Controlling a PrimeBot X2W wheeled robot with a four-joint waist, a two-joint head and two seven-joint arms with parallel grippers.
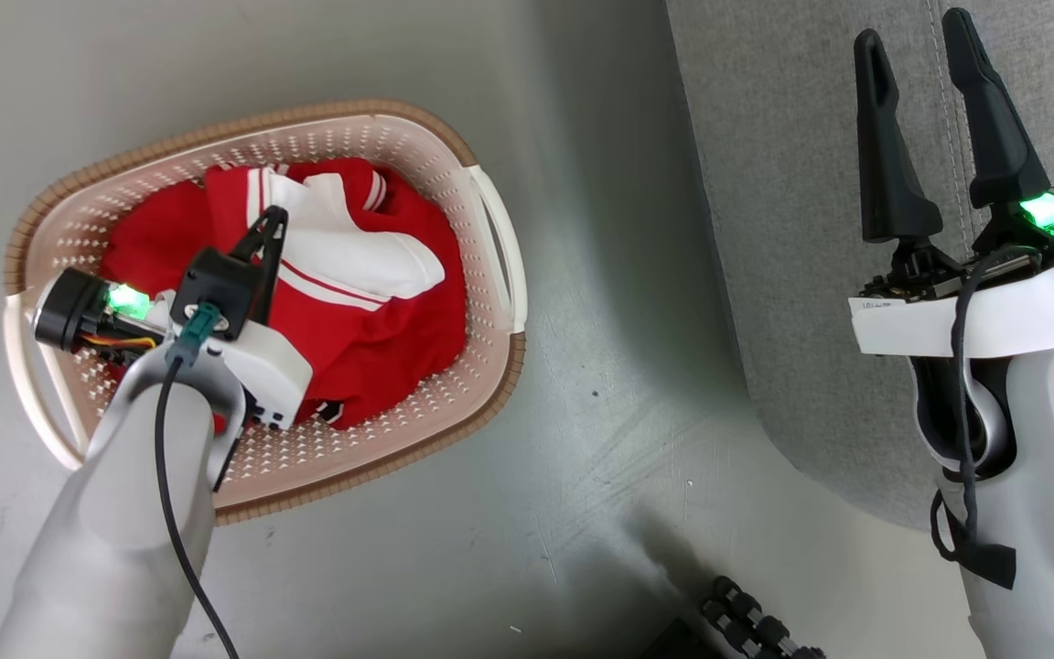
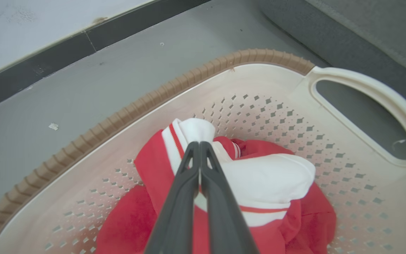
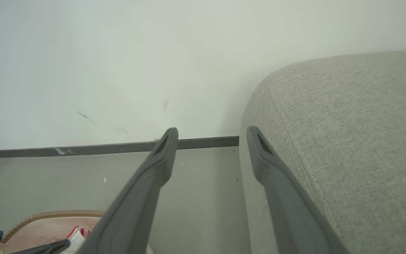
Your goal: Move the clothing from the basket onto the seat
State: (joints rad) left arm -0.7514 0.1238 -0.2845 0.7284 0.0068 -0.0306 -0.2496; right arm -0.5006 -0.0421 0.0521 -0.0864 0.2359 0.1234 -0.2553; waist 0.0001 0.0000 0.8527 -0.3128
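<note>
The cream basket (image 1: 243, 124) with a brown rim stands on the floor at the left. Red and white clothing (image 1: 381, 329) lies bunched inside it. My left gripper (image 1: 273, 220) reaches down into the basket. In the left wrist view its fingers (image 2: 199, 144) are shut together, pinching a fold of the white-and-red clothing (image 2: 270, 176) near the basket's perforated wall (image 2: 259, 81). My right gripper (image 1: 913, 27) stands open and empty above the grey seat (image 1: 792, 183) at the right. The right wrist view has that gripper (image 3: 211, 132) at the seat's rounded edge (image 3: 347, 123), with the basket (image 3: 48, 225) low on the left.
A strip of grey floor (image 1: 600, 394) separates the basket from the seat. A white wall with a dark baseboard (image 3: 83, 150) runs behind both. Dark rollers of my base (image 1: 747, 613) show at the bottom of the head view.
</note>
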